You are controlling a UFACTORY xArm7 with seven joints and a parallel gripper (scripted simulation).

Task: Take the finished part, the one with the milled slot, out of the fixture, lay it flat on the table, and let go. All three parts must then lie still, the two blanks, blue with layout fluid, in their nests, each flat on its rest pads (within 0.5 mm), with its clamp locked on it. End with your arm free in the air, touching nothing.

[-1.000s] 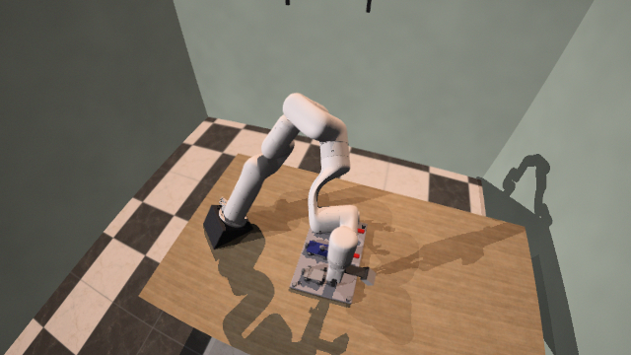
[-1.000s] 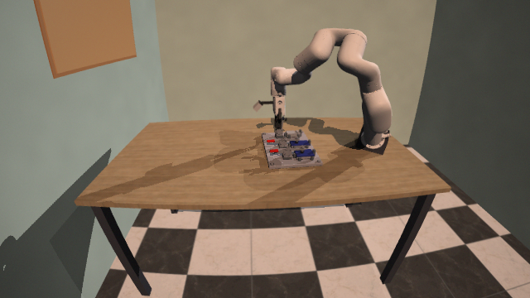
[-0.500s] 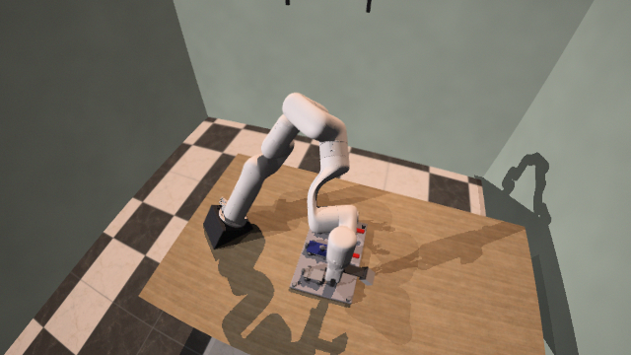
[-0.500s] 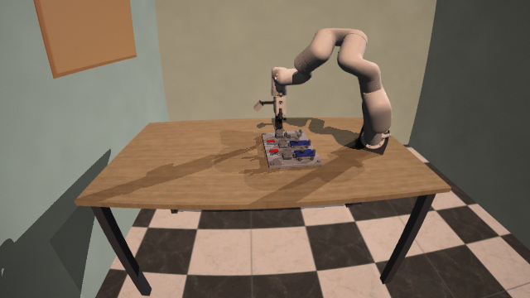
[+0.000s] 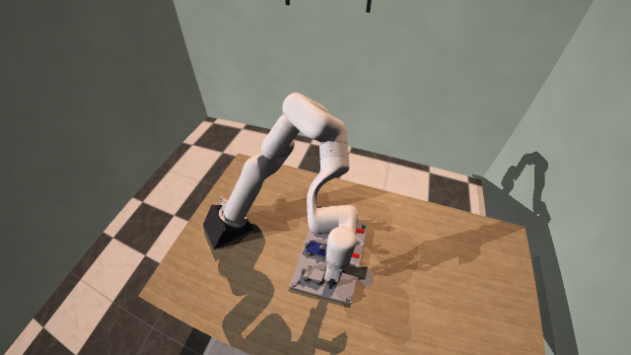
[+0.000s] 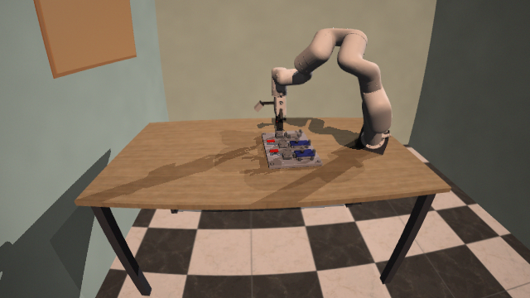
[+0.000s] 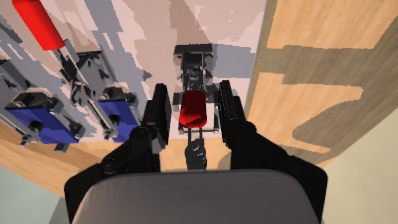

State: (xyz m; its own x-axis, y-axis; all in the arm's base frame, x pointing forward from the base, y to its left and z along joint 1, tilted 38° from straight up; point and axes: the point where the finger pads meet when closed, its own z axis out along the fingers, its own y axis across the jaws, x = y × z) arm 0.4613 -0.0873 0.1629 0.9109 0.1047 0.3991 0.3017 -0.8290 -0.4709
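Around me, pale green walls point(image 6: 83, 124) meet a darker wall point(image 6: 476, 83) at 3 o'clock. An orange board point(image 6: 84, 33) hangs at 10 o'clock. Beneath, a black-legged wooden table point(image 6: 186, 182) stands on checkered floor point(image 6: 269, 248), crossed by long shadows.

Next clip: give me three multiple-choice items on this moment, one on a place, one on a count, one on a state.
1. Where does the fixture plate sit?
A. on the wooden table
B. on the floor
C. on the wall board

2. How many blue blanks show in the exterior view?
A. one
B. two
C. four

3. How does the pincer stand around the red clamp handle?
A. shut tight on it
B. open, fingers apart on either side
C. far off over bare wood

Key: 1 A, the plate lies on the table. 2 B, two blue blanks lie side by side. 3 B, the wrist view shows gaps between each finger and the handle.
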